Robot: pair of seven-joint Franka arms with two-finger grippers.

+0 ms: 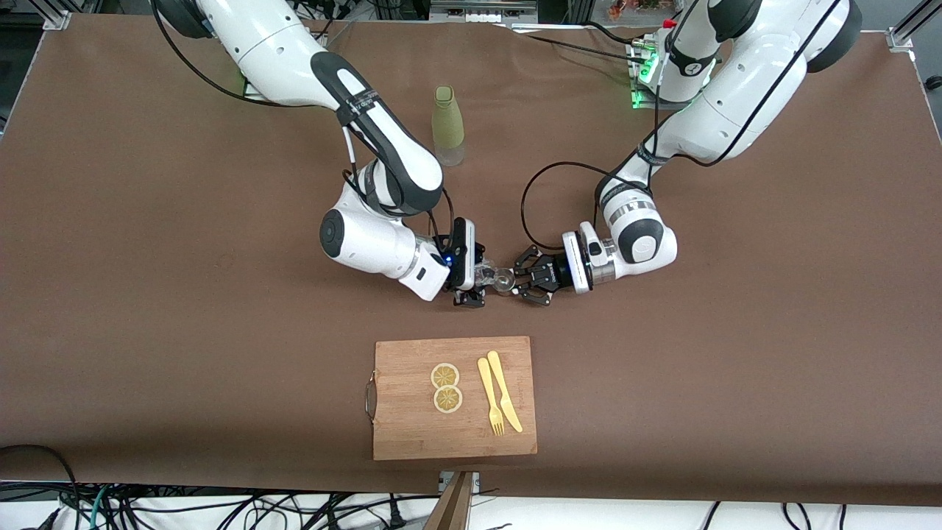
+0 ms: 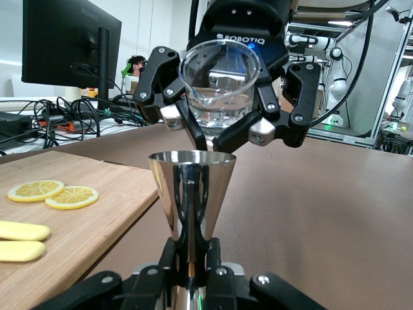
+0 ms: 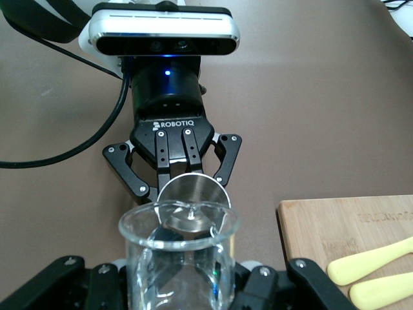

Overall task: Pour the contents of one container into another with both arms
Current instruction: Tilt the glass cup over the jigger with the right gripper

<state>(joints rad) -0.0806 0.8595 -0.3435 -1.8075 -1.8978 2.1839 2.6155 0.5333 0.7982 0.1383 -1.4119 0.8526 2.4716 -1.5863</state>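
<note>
Over the brown table (image 1: 147, 309) our right gripper (image 1: 471, 283) clamps the glass cup (image 2: 219, 84) tilted above the jigger (image 2: 191, 194), pinched in our left gripper (image 1: 528, 283).

Brown table cover (image 1: 773, 331); dark monitor (image 2: 68, 42) on cluttered desk; tangled cables (image 1: 184, 508) below table edge

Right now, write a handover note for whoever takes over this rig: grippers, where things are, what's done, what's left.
Right gripper: shut on the glass cup, held tipped above the table, its mouth toward the jigger.
Left gripper: shut on the metal jigger, held upright just below the cup's rim.
Both are farther from the front camera than the cutting board, which carries lemon slices and yellow cutlery.
Done: both picked up and lined up.
Left: the pour; clear liquid is still in the cup.
</note>
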